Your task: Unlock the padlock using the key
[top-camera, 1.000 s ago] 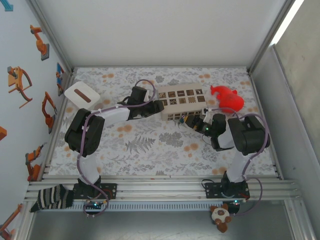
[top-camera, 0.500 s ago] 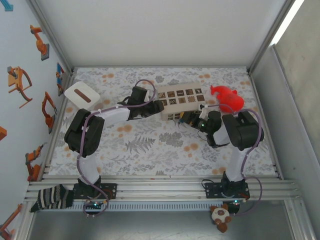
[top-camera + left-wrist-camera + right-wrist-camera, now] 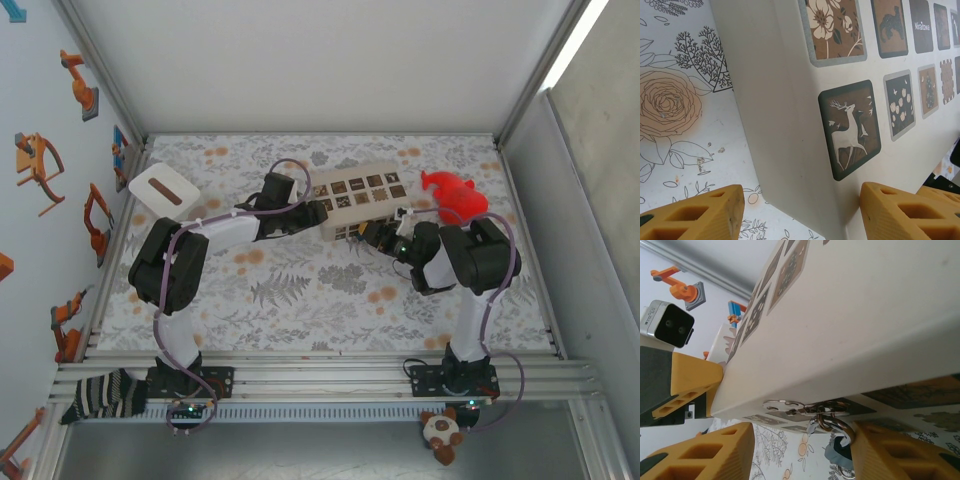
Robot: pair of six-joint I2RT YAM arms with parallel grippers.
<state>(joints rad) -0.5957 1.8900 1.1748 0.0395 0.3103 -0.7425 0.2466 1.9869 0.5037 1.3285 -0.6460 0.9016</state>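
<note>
A cream box with picture tiles lies at the back middle of the table. On its front a metal hasp carries the padlock; the steel shackle hooks through it. My right gripper is open under the hasp, and its right finger touches the shackle. The key is hidden; just a thin ring hangs below the lock. My left gripper is open, straddling the box's left top edge, one finger against the top face.
A red plastic toy lies right of the box, close to my right arm. A white block with a brown slot stands at the back left. The floral mat in front of the box is free. Frame walls bound the table.
My right gripper has slid left along the box's front to the hasp and its jaws have narrowed. The left arm has stayed put; the box has turned slightly, its right end pushed back.
</note>
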